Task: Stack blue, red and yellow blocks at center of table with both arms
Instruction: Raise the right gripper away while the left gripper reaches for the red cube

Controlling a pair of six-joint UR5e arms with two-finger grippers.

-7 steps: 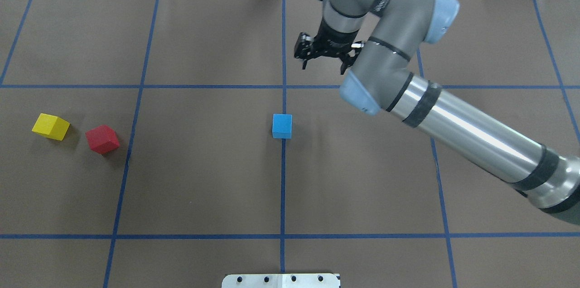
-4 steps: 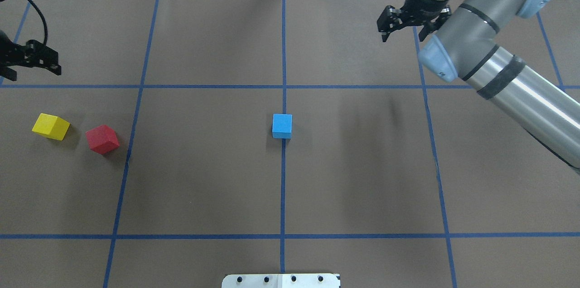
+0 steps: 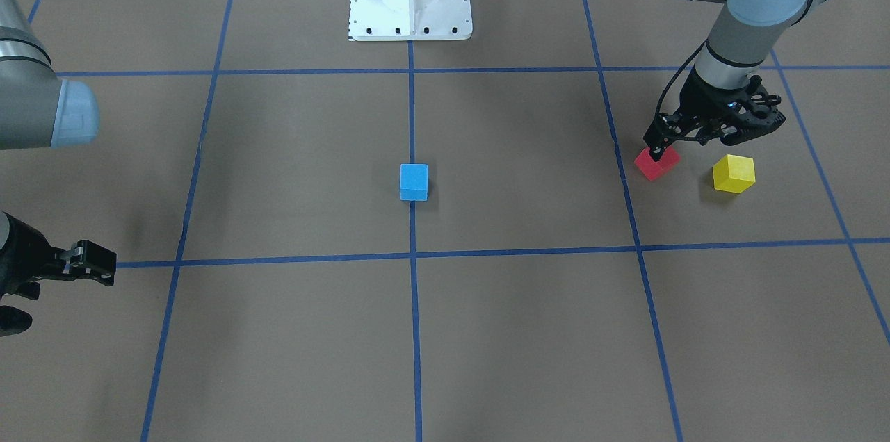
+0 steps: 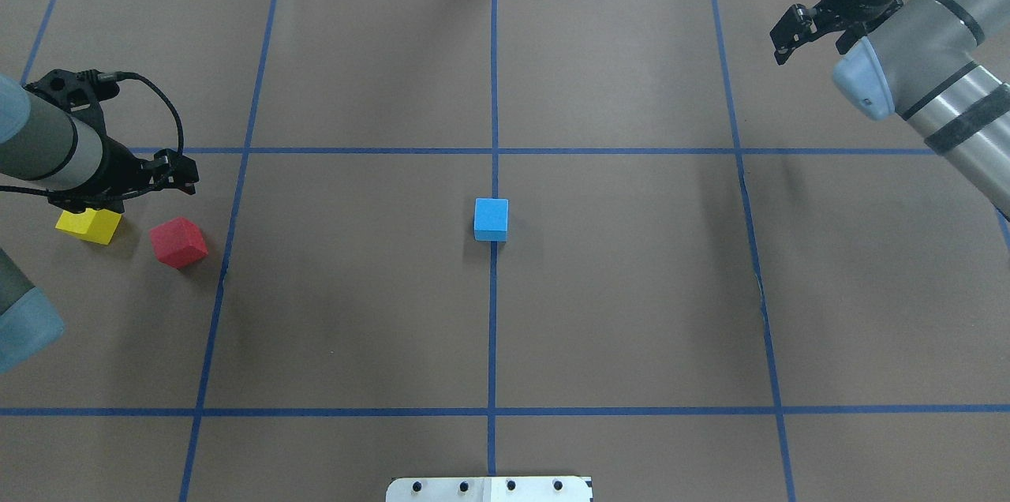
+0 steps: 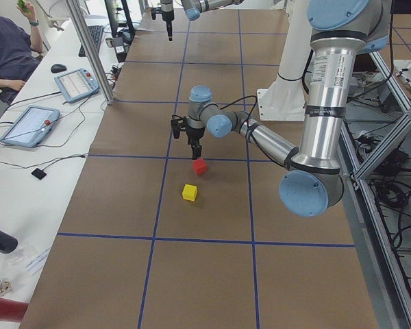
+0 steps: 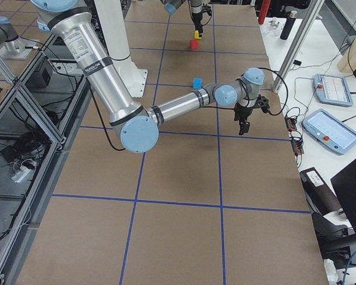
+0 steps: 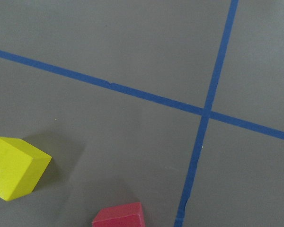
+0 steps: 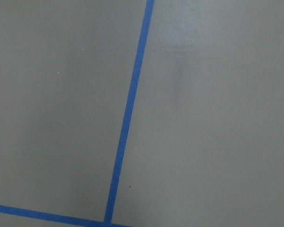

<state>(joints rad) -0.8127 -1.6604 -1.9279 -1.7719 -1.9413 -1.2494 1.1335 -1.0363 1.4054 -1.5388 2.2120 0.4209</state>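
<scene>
Left claw has just come in from worktop edge and hangs over small matte red cube; jaws wide, nothing held. Right claw drew back to far right corner, also spread, empty. Matte sky-blue cube sits alone at centre of dull-brown taped worktop, likely base. Matte yellow cube near red, not touching. Red pick probably next. Cubes flat-faced and sharp-edged, should stack steady.

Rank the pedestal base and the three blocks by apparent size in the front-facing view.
Largest by far: pedestal base.
Then yellow block, blue block and red block: too alike to rank. The left gripper hides part of the red one.
</scene>
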